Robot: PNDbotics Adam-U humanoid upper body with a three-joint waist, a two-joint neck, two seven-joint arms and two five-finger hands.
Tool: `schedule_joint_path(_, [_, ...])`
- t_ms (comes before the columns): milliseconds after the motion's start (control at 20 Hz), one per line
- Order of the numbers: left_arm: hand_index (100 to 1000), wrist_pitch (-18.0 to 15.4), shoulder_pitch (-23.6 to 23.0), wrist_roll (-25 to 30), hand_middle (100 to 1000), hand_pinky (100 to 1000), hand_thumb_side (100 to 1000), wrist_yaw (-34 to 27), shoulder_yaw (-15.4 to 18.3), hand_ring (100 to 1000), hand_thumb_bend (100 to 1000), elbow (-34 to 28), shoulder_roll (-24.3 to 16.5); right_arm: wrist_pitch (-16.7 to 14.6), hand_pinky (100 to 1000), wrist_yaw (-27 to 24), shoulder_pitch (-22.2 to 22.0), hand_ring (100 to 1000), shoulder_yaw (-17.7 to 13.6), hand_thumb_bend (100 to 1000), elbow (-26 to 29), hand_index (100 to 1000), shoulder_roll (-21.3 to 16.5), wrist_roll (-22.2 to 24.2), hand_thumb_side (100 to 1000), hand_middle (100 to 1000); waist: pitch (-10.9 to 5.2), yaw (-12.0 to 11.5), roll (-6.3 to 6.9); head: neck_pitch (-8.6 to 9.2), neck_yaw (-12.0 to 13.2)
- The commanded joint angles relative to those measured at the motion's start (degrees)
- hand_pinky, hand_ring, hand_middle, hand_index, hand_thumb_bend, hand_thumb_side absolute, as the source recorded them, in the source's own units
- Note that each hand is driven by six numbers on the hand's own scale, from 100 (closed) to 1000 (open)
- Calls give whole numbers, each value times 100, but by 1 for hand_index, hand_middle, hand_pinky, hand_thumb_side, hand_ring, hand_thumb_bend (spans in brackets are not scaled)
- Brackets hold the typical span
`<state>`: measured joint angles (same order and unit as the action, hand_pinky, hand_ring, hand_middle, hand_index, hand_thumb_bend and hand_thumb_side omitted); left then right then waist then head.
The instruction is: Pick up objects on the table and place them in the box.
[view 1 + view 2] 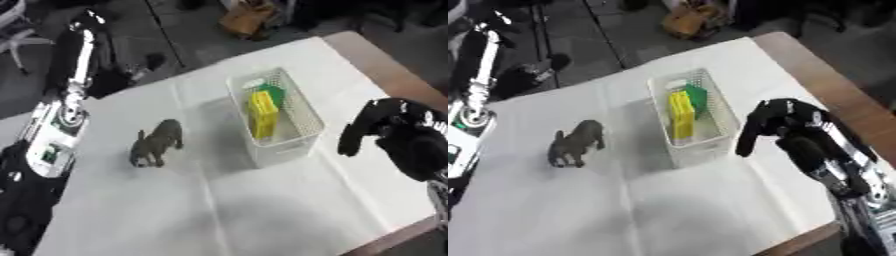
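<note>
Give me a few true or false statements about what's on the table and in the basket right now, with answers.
1. The toy animal stands on the table outside the white basket. True.
2. The basket is empty. False: a yellow object and a green object lie inside.
3. The right hand holds the toy animal. False: it holds nothing and hangs beside the basket.
4. The toy animal is on the basket's left. True.
</note>
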<state>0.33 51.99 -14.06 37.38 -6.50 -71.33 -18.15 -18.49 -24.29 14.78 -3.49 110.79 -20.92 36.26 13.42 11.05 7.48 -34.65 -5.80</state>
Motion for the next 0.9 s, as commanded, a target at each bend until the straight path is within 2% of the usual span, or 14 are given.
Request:
schedule_joint_path(50, [823,105,16,64,796,630,803,-236,136,741,1000,-221,-344,4,522,48,22,512,-64,309,23,783,-93,-50,636,583,-209,-69,-147,-72,-62])
schedule_joint_path(400, [829,131,-243,445,793,622,750,-354,123,736,1000,-296,-507,27,522,93,-11,512,-63,308,-8,783,-95,-40,637,584,-201,-512,-180,-210,-90])
schedule_joint_path(900, [834,109,-531,1021,781,605,689,-434,136,721,1000,-457,-694,30,521,90,-71,511,-56,307,21,783,-97,-24,637,583,-194,-641,-208,-223,-148])
